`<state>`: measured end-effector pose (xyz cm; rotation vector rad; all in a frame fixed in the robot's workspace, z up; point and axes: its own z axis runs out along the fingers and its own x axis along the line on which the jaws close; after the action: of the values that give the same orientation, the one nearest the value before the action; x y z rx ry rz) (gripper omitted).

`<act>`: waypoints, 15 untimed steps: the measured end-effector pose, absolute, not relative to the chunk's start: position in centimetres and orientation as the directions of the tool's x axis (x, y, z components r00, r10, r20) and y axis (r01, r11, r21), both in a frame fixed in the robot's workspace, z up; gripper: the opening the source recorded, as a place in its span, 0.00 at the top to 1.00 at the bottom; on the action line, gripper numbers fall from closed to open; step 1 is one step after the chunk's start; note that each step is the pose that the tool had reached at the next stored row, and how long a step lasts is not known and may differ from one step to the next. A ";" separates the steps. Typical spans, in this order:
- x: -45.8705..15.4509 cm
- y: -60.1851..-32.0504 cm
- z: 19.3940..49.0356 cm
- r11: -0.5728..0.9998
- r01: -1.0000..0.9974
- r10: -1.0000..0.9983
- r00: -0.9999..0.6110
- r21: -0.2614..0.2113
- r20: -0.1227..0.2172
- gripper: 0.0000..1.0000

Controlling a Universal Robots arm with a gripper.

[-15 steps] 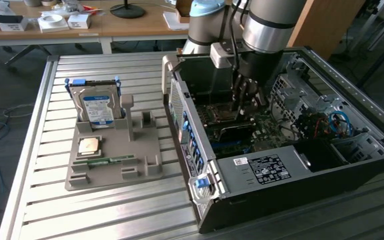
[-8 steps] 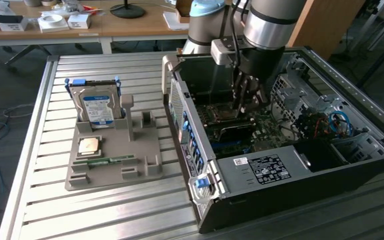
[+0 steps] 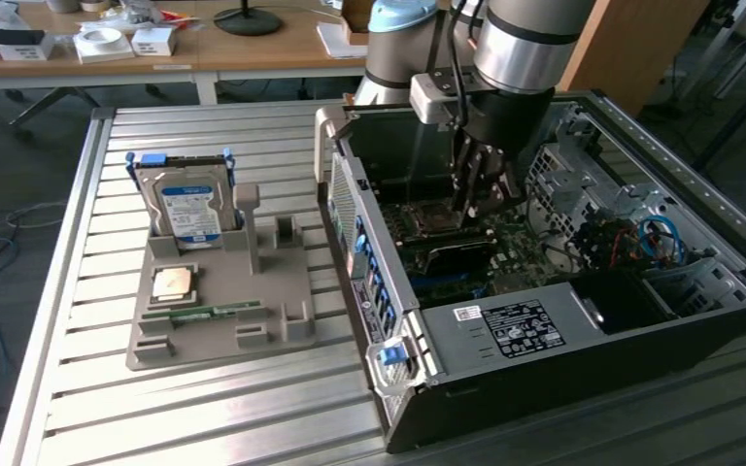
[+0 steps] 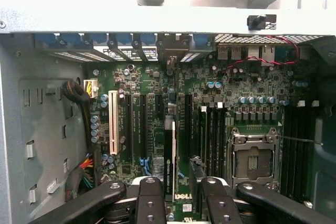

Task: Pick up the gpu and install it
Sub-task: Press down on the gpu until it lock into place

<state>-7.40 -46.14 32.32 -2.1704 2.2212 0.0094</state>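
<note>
**Gpu is down inside the case, at the expansion slots; I'm not calling it seated.**

I'm seeing the pick-up as done: the gpu is away from the grey holder on the surface, where the hard drive and the memory stick are sitting. The gripper is reaching into the open computer case and is part open, holding nothing. In the wrist view the card is showing edge-on, thin and dark, standing upright over the motherboard and lining up with the long black slots. I'm judging the install as under way. I cannot tell whether its edge connector is fully pressed home, so that part is looking unfinished.
</note>
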 end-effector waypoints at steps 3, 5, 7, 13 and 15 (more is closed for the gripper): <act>-7.4 -46.1 32.3 0.023 -1.000 -0.999 -0.023 -0.021 -0.030 0.67; -7.4 -46.1 32.3 0.023 -1.000 -0.999 -0.023 -0.021 -0.030 0.67; -7.4 -46.1 32.3 0.023 -1.000 -0.999 -0.023 -0.021 -0.030 0.67; -7.4 -46.1 32.3 0.023 -1.000 -0.999 -0.023 -0.021 -0.030 0.75; -7.4 -46.1 32.3 0.023 -1.000 -0.999 -0.023 -0.021 -0.030 0.80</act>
<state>-7.40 -46.14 32.32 -2.1704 2.2211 0.0093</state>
